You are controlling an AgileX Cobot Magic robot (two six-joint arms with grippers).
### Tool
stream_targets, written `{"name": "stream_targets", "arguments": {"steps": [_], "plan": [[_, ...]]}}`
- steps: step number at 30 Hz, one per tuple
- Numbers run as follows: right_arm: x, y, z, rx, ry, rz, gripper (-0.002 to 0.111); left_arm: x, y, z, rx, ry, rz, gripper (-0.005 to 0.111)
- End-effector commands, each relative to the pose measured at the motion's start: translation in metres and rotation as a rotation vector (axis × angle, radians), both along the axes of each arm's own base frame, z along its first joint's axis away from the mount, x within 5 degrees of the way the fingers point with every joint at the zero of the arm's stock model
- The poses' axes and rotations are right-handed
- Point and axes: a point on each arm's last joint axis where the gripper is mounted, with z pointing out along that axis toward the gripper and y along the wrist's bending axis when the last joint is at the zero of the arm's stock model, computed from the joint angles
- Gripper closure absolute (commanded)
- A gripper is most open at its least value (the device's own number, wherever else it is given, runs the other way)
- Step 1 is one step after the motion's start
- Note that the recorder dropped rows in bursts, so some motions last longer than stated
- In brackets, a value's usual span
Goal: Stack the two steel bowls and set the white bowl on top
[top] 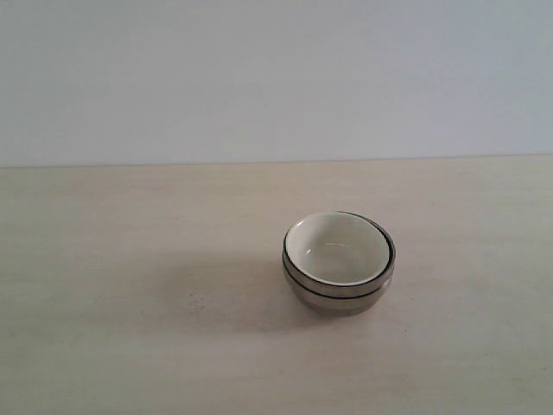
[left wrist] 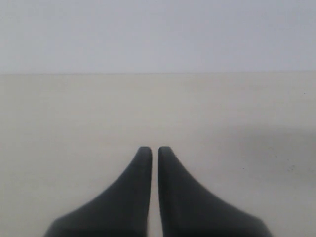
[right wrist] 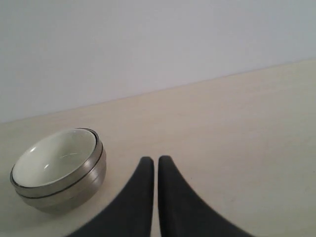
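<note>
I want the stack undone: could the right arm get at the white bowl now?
Probably yes: the white bowl sits uncovered atop the steel bowls, with only bare table between it and the right gripper.

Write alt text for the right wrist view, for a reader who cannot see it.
A cream-white bowl sits nested inside two stacked steel bowls on a pale wood-grain table. The right claw, shut and empty, points past the stack without touching it. A plain pale wall lies behind.
</note>
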Motion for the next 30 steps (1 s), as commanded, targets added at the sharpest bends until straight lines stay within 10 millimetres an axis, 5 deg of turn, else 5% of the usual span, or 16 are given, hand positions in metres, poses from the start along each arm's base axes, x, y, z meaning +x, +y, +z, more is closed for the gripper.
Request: {"name": "stream_targets", "arguments": {"steps": [1,14,30], "plan": [[0.000,0.000,-0.001,0.023,0.013,-0.004,0.108,0.000,0.000,-0.001,0.008,-0.002,0.003,0.103],[-0.002,-0.001,-0.008,-0.218,0.068,0.022,0.108,0.000,0.000,-0.001,0.008,-0.003,0.003,0.103],[-0.003,-0.002,-0.014,-0.226,0.136,0.029,0.108,0.000,0.000,-0.001,0.008,-0.003,0.003,0.103]]}}
